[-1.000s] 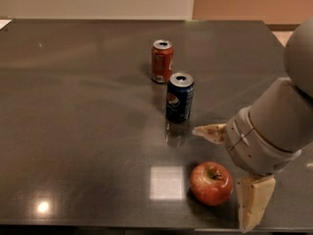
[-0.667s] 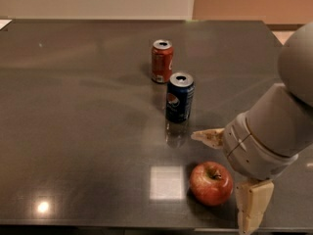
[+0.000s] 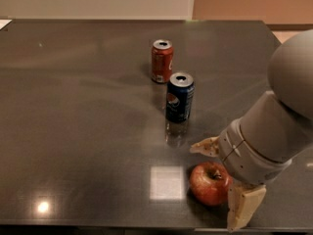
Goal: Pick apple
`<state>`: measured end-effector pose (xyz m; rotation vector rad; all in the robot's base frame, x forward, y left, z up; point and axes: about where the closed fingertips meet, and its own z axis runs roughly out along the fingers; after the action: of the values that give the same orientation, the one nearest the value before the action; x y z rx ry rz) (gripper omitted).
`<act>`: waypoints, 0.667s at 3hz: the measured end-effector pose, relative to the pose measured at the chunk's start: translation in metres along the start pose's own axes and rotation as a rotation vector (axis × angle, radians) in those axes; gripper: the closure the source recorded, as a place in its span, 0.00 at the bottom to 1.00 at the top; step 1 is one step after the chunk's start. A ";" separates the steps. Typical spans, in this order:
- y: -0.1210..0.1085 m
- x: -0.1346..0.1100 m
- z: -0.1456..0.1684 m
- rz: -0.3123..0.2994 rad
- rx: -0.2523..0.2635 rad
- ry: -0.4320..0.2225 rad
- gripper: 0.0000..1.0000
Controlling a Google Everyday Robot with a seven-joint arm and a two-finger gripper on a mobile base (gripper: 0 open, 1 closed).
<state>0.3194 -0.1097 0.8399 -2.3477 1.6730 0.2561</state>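
the gripper [image 3: 215,186], jaws wide, straddles the apple [image 3: 209,182] at the near right; centre it, then close gently so it cannot roll.

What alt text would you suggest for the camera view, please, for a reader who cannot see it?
The robot's open gripper straddles a red apple near the front edge of a dark table. A blue soda can and a red soda can stand upright farther back.
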 end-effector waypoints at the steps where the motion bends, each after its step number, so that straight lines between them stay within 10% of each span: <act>1: -0.001 0.002 0.001 0.013 -0.001 -0.002 0.41; 2: -0.002 0.001 -0.002 0.025 -0.003 -0.015 0.63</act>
<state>0.3222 -0.1109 0.8419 -2.3226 1.6972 0.2796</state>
